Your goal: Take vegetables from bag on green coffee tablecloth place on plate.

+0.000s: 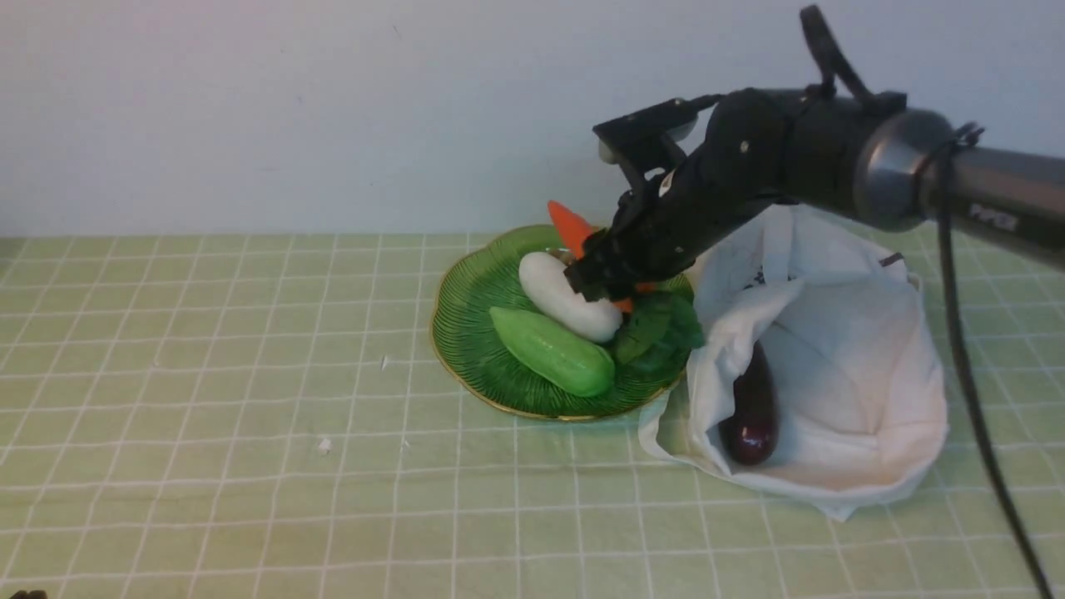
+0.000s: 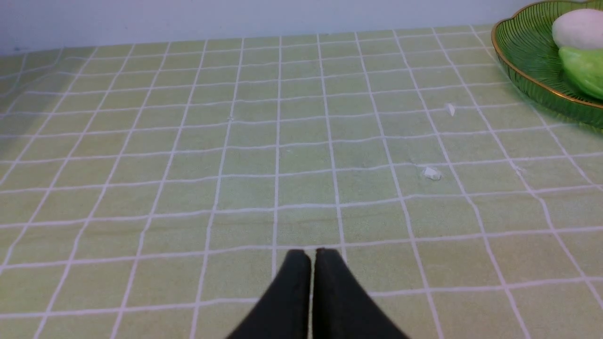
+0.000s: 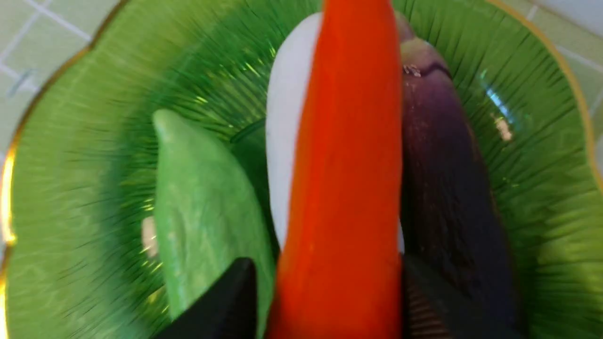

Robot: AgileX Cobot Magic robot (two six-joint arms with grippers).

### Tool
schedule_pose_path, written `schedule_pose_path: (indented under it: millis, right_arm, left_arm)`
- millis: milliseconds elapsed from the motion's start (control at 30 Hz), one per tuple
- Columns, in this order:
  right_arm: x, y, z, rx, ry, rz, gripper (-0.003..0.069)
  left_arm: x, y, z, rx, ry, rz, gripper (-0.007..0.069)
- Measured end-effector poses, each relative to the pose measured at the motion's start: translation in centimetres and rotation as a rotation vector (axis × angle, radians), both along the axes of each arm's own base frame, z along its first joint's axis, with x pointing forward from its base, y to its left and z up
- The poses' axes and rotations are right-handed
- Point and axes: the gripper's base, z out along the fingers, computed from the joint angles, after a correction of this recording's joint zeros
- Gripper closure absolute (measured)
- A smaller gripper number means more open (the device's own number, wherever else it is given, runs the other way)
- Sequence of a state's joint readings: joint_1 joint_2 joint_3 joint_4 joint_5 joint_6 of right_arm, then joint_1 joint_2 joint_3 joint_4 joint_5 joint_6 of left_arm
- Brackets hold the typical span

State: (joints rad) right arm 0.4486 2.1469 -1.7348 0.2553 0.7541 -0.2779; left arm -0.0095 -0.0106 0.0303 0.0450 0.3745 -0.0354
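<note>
Front view: the right arm reaches across to the plate [image 1: 466, 366], which sits on the green coffee tablecloth [image 1: 208, 374] with the bag [image 1: 849, 333] right against its right rim; the right gripper [image 1: 596, 281] hangs low over the far side of the plate; the carrot [image 1: 569, 226] is tilted there, its orange tip raised and pointing away and its leaves [image 1: 661, 329] drooping at the plate's right side; the radish [image 1: 566, 308] and the cucumber [image 1: 553, 351] lie side by side on the plate; an eggplant [image 1: 753, 408] rests inside the bag's mouth.

Left wrist view: the left gripper [image 2: 311, 266] hovers over bare cloth, its fingers [image 2: 292, 292] pressed together on nothing; the plate's rim, the radish and the cucumber show at the frame's edge.

Right wrist view: the carrot runs between the right fingers [image 3: 226, 306]; a sliver of gap shows between one finger and the carrot, so the grasp looks released; the carrot lies over the radish, the cucumber to one side and a second eggplant [image 3: 447, 188] to the other, all on the plate.
</note>
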Motion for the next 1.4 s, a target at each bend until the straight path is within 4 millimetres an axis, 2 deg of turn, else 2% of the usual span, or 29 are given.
schedule_pose_path:
  millis: [33,67,133,200,300,433,533,567,633,667,700,767,833,867,967,1067,1100,1133,1167,1267,1400]
  right_arm:
    - [0.2,0.1,-0.5,-0.002,0.006,-0.002,0.0199]
    - [0.2,0.1,-0.5,-0.002,0.007,-0.002,0.0199]
    - [0.2,0.1,-0.9,-0.003,0.015,-0.003,0.0072]
    - [0.2,0.1,-0.7,-0.001,0.02,-0.007,0.0006]
    - [-0.1,0.0,0.0,0.0,0.026,-0.005,-0.0022]
    - [-1.4,-0.5,4.1,0.014,-0.007,0.009,-0.0027]
    - [-2.5,-1.1,7.3,0.014,-0.049,0.021,0.0011]
    - [-3.3,-1.6,9.2,0.009,-0.079,0.028,0.005]
    - [-4.4,-2.3,11.5,-0.003,-0.108,0.037,0.0116]
    - [-5.6,-3.0,13.5,-0.014,-0.137,0.043,0.0169]
    - [-6.3,-3.4,14.6,-0.024,-0.15,0.047,0.0208]
    - [-8.9,-5.1,18.1,-0.069,-0.181,0.054,0.0349]
    - [-11.3,-6.6,20.6,-0.107,-0.195,0.044,0.0462]
    - [-12.1,-7.1,21.1,-0.118,-0.179,0.036,0.0517]
    - [-14.4,-8.6,23.4,-0.116,-0.211,-0.013,0.0623]
    - [-16.2,-9.6,25.2,-0.09,-0.255,-0.042,0.0655]
    - [-18.0,-10.5,26.7,-0.066,-0.298,-0.057,0.0669]
    - [-18.2,-10.6,26.8,-0.063,-0.302,-0.059,0.0669]
    - [-20.1,-11.5,27.8,-0.037,-0.332,-0.073,0.0671]
    - [-23.5,-13.1,28.1,0.001,-0.35,-0.108,0.0674]
    - [-29.1,-15.9,27.0,0.06,-0.421,-0.133,0.0673]
  left_arm:
    - [0.0,0.0,0.0,0.0,0.0,0.0,0.0629]
    - [0.0,0.0,0.0,0.0,0.0,0.0,0.0629]
    - [0.0,0.0,0.0,0.0,0.0,0.0,0.0629]
    - [0.0,0.0,0.0,0.0,0.0,0.0,0.0629]
    - [0.0,0.0,0.0,0.0,0.0,0.0,0.0629]
    - [0.0,0.0,0.0,0.0,0.0,0.0,0.0629]
    - [0.0,0.0,0.0,0.0,0.0,0.0,0.0629]
    - [0.0,0.0,0.0,0.0,0.0,0.0,0.0629]
    - [0.0,0.0,0.0,0.0,0.0,0.0,0.0629]
    - [0.0,0.0,0.0,0.0,0.0,0.0,0.0629]
    - [0.0,0.0,0.0,0.0,0.0,0.0,0.0629]
    - [0.0,0.0,0.0,0.0,0.0,0.0,0.0629]
    - [0.0,0.0,0.0,0.0,0.0,0.0,0.0629]
    - [0.0,0.0,0.0,0.0,0.0,0.0,0.0629]
    - [0.0,0.0,0.0,0.0,0.0,0.0,0.0629]
    - [0.0,0.0,0.0,0.0,0.0,0.0,0.0629]
    - [0.0,0.0,0.0,0.0,0.0,0.0,0.0629]
    - [0.0,0.0,0.0,0.0,0.0,0.0,0.0629]
    - [0.0,0.0,0.0,0.0,0.0,0.0,0.0629]
    - [0.0,0.0,0.0,0.0,0.0,0.0,0.0629]
    - [0.0,0.0,0.0,0.0,0.0,0.0,0.0629]
